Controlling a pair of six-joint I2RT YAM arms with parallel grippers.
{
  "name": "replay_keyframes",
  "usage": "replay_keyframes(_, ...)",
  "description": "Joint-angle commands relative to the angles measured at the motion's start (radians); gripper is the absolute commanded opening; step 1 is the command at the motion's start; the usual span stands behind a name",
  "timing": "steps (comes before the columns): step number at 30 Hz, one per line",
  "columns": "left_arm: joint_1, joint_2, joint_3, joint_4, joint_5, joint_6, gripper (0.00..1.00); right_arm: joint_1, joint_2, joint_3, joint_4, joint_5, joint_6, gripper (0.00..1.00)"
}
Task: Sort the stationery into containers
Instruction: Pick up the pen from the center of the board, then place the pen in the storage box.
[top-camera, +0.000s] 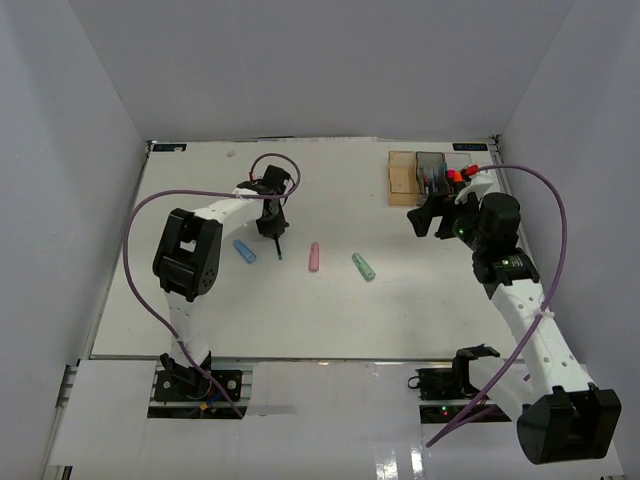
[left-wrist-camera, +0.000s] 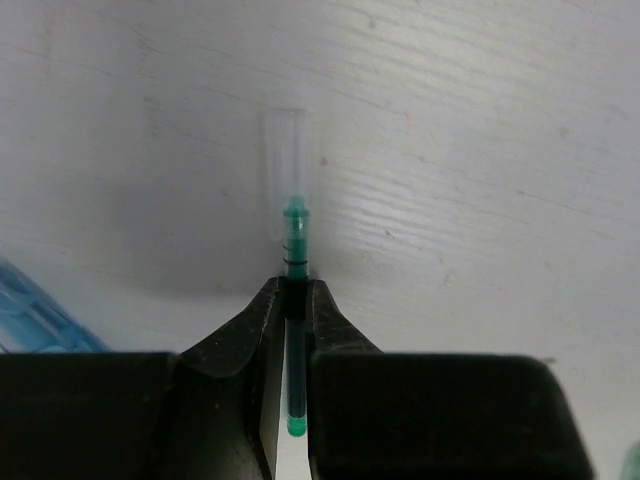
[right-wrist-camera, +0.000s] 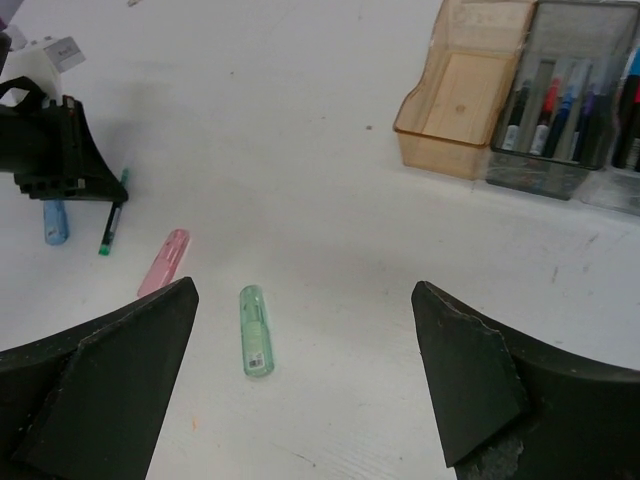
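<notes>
My left gripper (top-camera: 271, 228) is shut on a thin dark-green pen (left-wrist-camera: 295, 240) with a clear cap, low over the table left of centre. The pen also shows in the right wrist view (right-wrist-camera: 110, 226); its free end is at or near the table. A blue stick (top-camera: 244, 251), a pink stick (top-camera: 314, 257) and a mint stick (top-camera: 363, 267) lie in a row on the table. The amber bin (top-camera: 403, 178), smoky grey bin (top-camera: 432, 172) and clear bin (top-camera: 462, 165) stand at the far right. My right gripper (right-wrist-camera: 305, 385) is open and empty, just in front of the bins.
The grey bin (right-wrist-camera: 560, 165) holds several pens standing up; the amber bin (right-wrist-camera: 455, 150) looks empty. The right arm hides part of the clear bin, where red caps show. Grey walls close in the table on three sides.
</notes>
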Motion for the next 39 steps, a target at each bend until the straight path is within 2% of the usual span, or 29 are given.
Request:
replay_keyframes(1, -0.033, -0.107, -0.043, 0.081, 0.158, -0.023, 0.13, 0.040, 0.051, 0.007, 0.042, -0.118, -0.005, 0.95)
replay_keyframes(3, -0.043, -0.176, -0.073, 0.155, 0.211, -0.037, 0.13, 0.078, 0.073, 0.015, 0.041, -0.124, 0.001, 0.94)
replay_keyframes(7, -0.070, -0.280, -0.174, 0.290, 0.350, -0.090, 0.13, 0.265, 0.122, 0.006, 0.085, -0.045, 0.016, 0.94)
replay_keyframes(10, -0.086, -0.358, -0.239, 0.425, 0.453, -0.146, 0.13, 0.356, 0.176, 0.004, 0.165, -0.035, 0.063, 0.95)
replay_keyframes(16, -0.122, -0.488, -0.377, 0.656, 0.527, -0.192, 0.13, 0.452, 0.291, 0.041, 0.242, -0.040, 0.163, 0.97)
replay_keyframes(22, -0.142, -0.575, -0.491, 0.876, 0.555, -0.206, 0.13, 0.483, 0.361, 0.097, 0.265, -0.057, 0.211, 1.00)
replay_keyframes(24, -0.145, -0.599, -0.517, 0.920, 0.558, -0.207, 0.13, 0.488, 0.377, 0.104, 0.275, -0.083, 0.222, 0.93)
replay_keyframes(30, -0.156, -0.628, -0.552, 0.999, 0.584, -0.207, 0.14, 0.497, 0.404, 0.128, 0.295, -0.103, 0.243, 0.86)
replay_keyframes(35, -0.161, -0.642, -0.573, 1.058, 0.602, -0.212, 0.15, 0.502, 0.418, 0.150, 0.306, -0.124, 0.254, 0.75)
replay_keyframes(39, -0.164, -0.653, -0.586, 1.077, 0.608, -0.209, 0.15, 0.506, 0.424, 0.157, 0.315, -0.133, 0.263, 0.61)
